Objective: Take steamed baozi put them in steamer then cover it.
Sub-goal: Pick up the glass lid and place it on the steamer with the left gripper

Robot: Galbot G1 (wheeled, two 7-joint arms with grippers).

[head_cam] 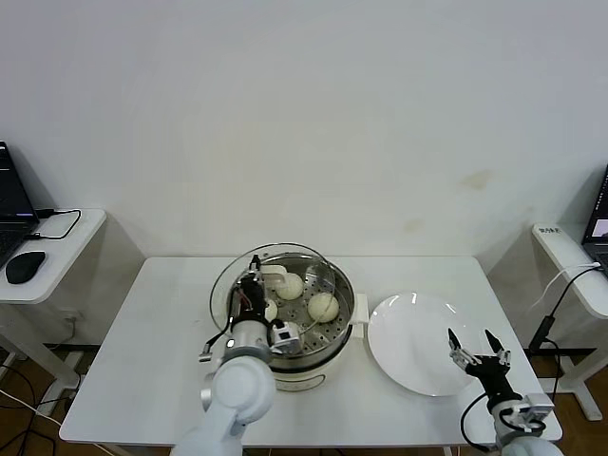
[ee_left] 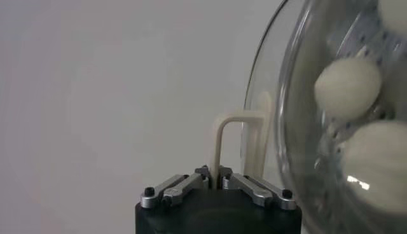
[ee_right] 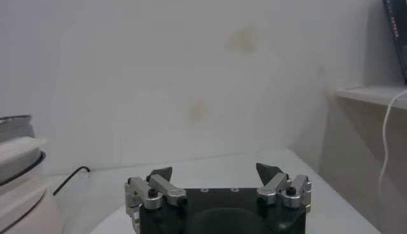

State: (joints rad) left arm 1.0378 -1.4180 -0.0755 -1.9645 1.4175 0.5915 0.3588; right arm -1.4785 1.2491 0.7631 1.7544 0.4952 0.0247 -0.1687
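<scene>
The steamer stands in the middle of the white table, with baozi on its perforated tray. My left gripper is shut on the cream handle of the glass cover, which it holds tilted over the pot's left side. In the left wrist view the gripper clamps the handle, and baozi show through the glass. My right gripper is open and empty over the plate's right edge; it also shows in the right wrist view.
A flat white plate lies right of the steamer. A side table with a laptop and a mouse stands at the left. Another side table with cables stands at the right. The steamer's side shows in the right wrist view.
</scene>
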